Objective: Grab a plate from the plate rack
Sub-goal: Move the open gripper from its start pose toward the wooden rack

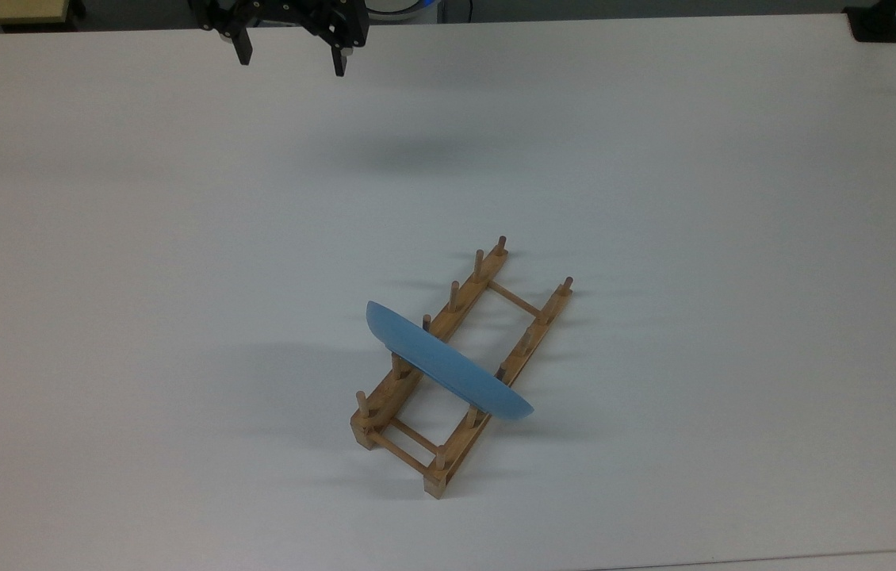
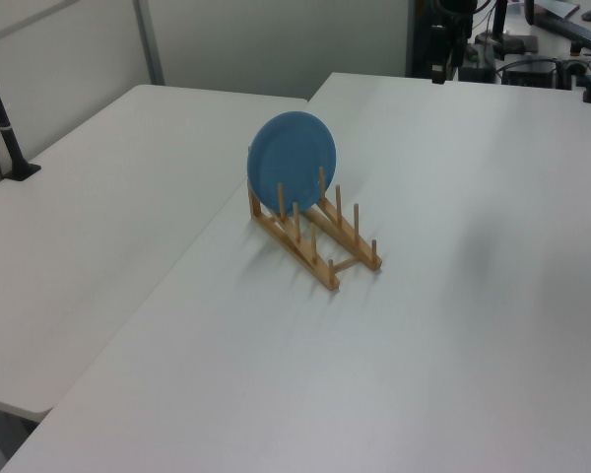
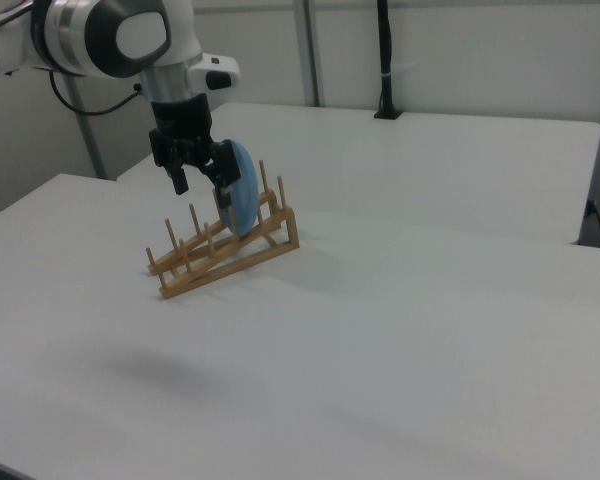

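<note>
Upper left of the frame: white robot arm (image 3: 120, 35) with its black two-finger gripper (image 3: 200, 180) hanging fingers apart. Just behind it, a round light-blue plate (image 3: 242, 200) stands on edge in a light-brown wooden peg rack (image 3: 225, 250), on a white table (image 3: 400, 330).

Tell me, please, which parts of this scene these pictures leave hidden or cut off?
- Arm above the gripper: cut off by the top view's upper edge.
- Round light-blue plate: its near edge is hidden by the gripper's fingers in the right view.
- Light-brown wooden plate rack: its far end is hidden behind the plate in the left view.
</note>
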